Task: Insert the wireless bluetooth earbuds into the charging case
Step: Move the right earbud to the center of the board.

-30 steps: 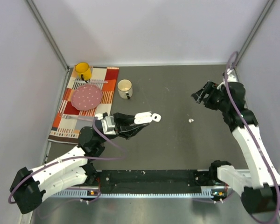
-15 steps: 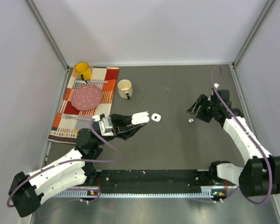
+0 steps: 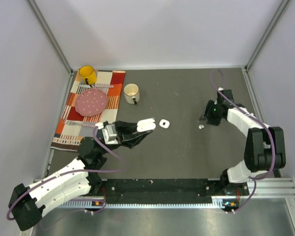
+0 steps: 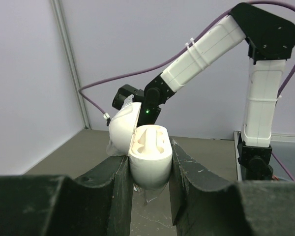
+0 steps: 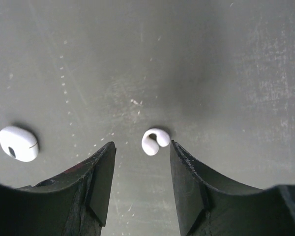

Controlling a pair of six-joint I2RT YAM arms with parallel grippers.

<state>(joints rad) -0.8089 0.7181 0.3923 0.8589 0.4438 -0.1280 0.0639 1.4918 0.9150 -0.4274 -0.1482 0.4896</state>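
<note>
Top external view shows the left claw (image 3: 143,127) reaching high over the middle of the dark bench (image 3: 187,152), its two fingers clamped on the sides of the white charging case (image 4: 148,150). From the left wrist, the case stands open, lid (image 4: 122,128) tipped back and moulded wells showing. Well off to the right, the right claw (image 5: 140,150) points down at the bench with its fingers apart, straddling one small curled white earbud (image 5: 154,141) that lies flat and touches neither finger. A white pebble-shaped piece (image 5: 18,143) lies on the bench between the two claws, just past the case; I cannot quite tell what it is. At the far left a striped cloth (image 3: 117,78) carries a pink plate (image 3: 92,102) and a yellow mug (image 3: 87,74), with a white mug (image 3: 132,93) beside it.
</note>
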